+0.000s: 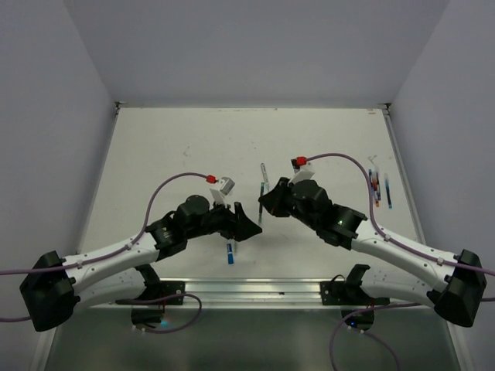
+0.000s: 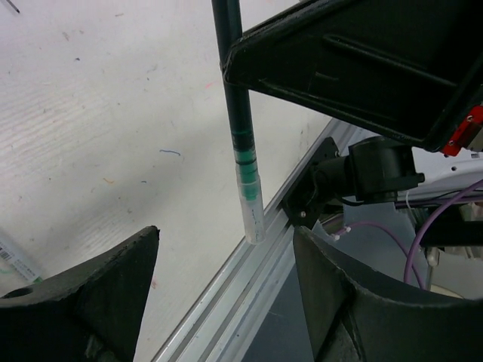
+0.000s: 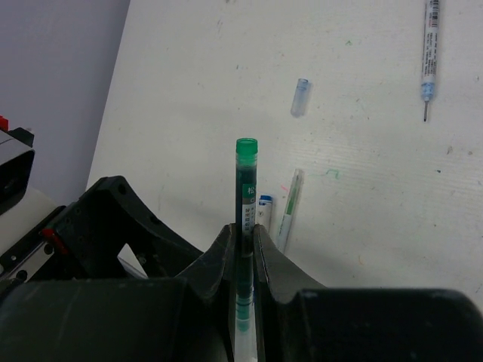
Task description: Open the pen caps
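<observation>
Between our arms, our right gripper (image 3: pixel 243 235) pinches the stiff green pen (image 3: pixel 246 162); our left gripper (image 2: pixel 226 245) stands spread near its clear cap (image 2: pixel 251 204), light, probably slippery: we should squeeze mid-cap.

About 8 pens (image 3: pixel 429 53) and 1 loose clear cap (image 3: pixel 300 96).

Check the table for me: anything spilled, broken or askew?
Nothing stands out. The right gripper holds the green pen squarely; a loose cap and an uncapped pen lie flat on the table.
</observation>
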You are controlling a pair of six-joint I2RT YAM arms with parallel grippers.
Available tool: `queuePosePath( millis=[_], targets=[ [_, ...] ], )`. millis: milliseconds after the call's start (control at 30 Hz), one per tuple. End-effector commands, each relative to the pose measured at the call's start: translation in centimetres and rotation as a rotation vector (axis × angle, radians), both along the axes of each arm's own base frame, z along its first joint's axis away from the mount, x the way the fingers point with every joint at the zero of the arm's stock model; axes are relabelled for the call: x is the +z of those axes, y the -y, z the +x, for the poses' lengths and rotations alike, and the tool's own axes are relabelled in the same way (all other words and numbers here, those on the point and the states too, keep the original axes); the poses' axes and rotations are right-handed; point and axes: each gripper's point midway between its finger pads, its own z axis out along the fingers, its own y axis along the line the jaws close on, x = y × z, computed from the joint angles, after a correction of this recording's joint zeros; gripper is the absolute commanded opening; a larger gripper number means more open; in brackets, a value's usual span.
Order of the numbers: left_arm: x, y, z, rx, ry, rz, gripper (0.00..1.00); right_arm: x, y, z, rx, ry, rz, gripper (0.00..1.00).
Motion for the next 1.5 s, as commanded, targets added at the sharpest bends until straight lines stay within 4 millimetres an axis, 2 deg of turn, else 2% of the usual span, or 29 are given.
queuePosePath(
  millis=[0, 200, 267, 600, 667, 767, 867, 967, 1000, 1067, 1100, 1233, 1367, 1467],
  targets=[
    [4.4, 1.2, 1.7, 0.049, 0.09, -0.11, 0.74, 1.9, -0.3, 0.3, -0.021, 0.032, 0.084, 0.0],
    [4.6, 2.0, 2.0, 0.048, 0.087, -0.119, 0.62, 1.7, -0.4, 0.2, -0.033, 0.012, 0.104, 0.0],
    [4.7, 2.4, 1.8, 0.03, 0.09, -0.128, 0.54, 1.8, -0.4, 0.3, -0.039, 0.009, 0.109, 0.0],
    [3.6, 2.8, 1.4, 0.012, 0.072, -0.1, 0.52, 2.0, -0.3, 0.5, -0.072, 0.005, 0.137, 0.0],
    [3.5, 2.8, 1.4, 0.009, 0.071, -0.1, 0.47, 2.2, -0.4, 0.5, -0.069, 0.006, 0.14, 0.0],
    [3.4, 3.0, 1.4, 0.006, 0.071, -0.098, 0.37, 2.2, -0.6, 0.4, -0.064, 0.005, 0.145, 0.0],
    [3.4, 3.1, 1.4, 0.003, 0.072, -0.092, 0.01, 2.2, -0.6, 0.4, -0.065, 0.003, 0.149, 0.0],
    [3.3, 3.2, 1.4, -0.003, 0.071, -0.085, 0.0, 2.1, -0.7, 0.3, -0.058, 0.003, 0.146, 0.0],
    [3.4, 3.2, 1.4, -0.003, 0.073, -0.082, 0.0, 2.0, -0.8, 0.2, -0.052, 0.001, 0.144, 0.02],
    [3.6, 3.1, 1.5, 0.005, 0.08, -0.079, 0.0, 1.7, -1.2, 0.1, -0.031, -0.01, 0.137, 0.2],
    [3.4, 2.9, 1.6, 0.009, 0.079, -0.068, 0.0, 1.5, -1.4, 0.1, -0.023, -0.014, 0.13, 0.34],
    [3.7, 3.0, 1.6, 0.007, 0.084, -0.07, 0.0, 0.8, -2.5, -0.1, 0.015, -0.038, 0.124, 0.38],
    [4.0, 3.2, 1.6, 0.003, 0.085, -0.075, 0.0, 0.4, -3.0, 0.1, 0.028, -0.048, 0.115, 0.34],
    [4.0, 3.1, 1.4, -0.005, 0.084, -0.076, 0.0, 0.2, -2.9, 0.4, 0.007, -0.043, 0.104, 0.0]
  ],
)
